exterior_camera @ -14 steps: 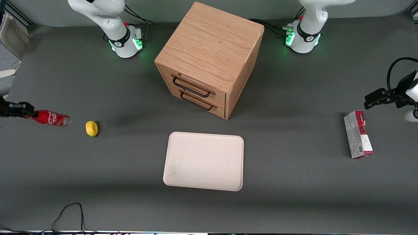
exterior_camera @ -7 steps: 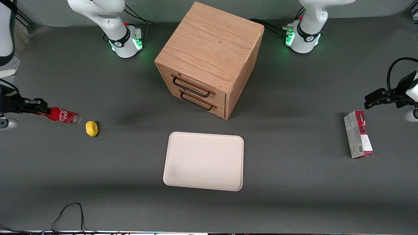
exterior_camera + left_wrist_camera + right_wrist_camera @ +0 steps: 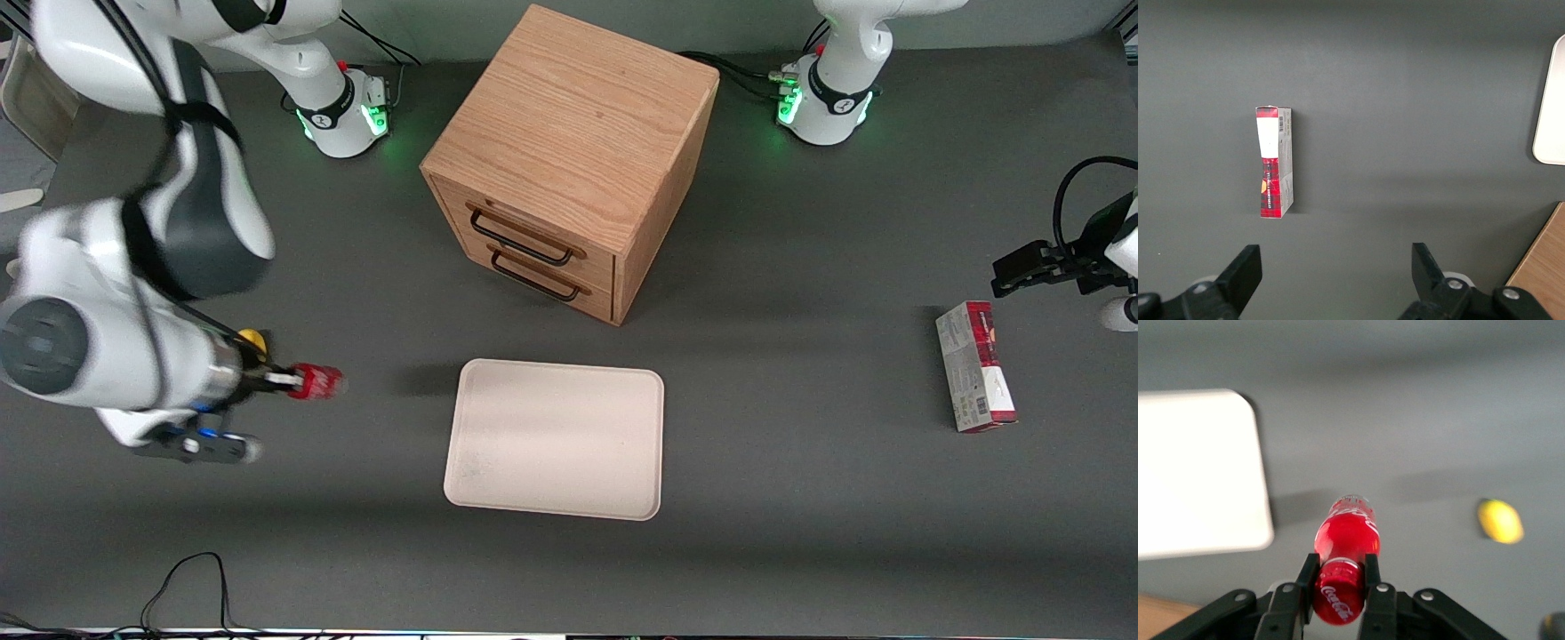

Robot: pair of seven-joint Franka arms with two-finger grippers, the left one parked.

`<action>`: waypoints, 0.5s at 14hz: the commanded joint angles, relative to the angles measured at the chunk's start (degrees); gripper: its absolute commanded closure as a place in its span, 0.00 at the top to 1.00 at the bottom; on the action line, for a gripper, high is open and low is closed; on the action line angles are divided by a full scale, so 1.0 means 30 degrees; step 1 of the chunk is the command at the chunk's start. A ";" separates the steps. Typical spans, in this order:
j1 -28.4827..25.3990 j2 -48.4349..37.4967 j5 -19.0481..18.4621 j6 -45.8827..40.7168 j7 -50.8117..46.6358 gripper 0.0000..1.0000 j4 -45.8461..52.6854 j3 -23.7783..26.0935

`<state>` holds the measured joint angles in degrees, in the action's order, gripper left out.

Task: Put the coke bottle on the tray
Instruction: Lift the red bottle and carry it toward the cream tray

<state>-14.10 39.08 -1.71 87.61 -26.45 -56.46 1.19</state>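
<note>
The right arm [image 3: 133,293] reaches high over the table near the working arm's end, its big white and dark links covering much of that part of the front view. At its tip the gripper [image 3: 283,381] is clamped on the neck of the bottle [image 3: 316,381], just below the red cap; the wrist view shows the two black fingers [image 3: 1307,577] pressed against the neck on both sides, with the cap [image 3: 1336,600] between them. The bottle [image 3: 1346,533] is carried in the air, not touching the table, and its shadow falls on the grey surface below it. It hangs near the tray [image 3: 556,440] but has not reached it: a strip of bare table lies between the bottle's clear base and the tray's nearest short rim.

A yellow lump [image 3: 252,338] peeks out just above the gripper's wrist, partly hidden by the arm; in the wrist view it [image 3: 1500,521] lies apart from the bottle.

The tray sits flat about midway along the table, closer to the front edge than the wooden drawer box [image 3: 569,160], whose two black handles face the tray. The tray's rounded corner [image 3: 1245,403] shows pale in the wrist view.

Toward the parked arm's end lies a red-and-grey carton [image 3: 974,366], flat on the table, well apart from the tray.
</note>
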 commanded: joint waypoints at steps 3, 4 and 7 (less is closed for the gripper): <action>-0.0513 0.3669 -0.0427 0.2754 -0.4278 0.00 0.3497 0.1538; -0.0834 0.4109 -0.0456 0.3455 -0.4859 0.00 0.3557 0.1538; -0.1599 0.5020 -0.0835 0.5598 -0.6125 0.00 0.3617 0.1391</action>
<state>-17.43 51.49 -2.10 103.14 -41.75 -49.76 5.40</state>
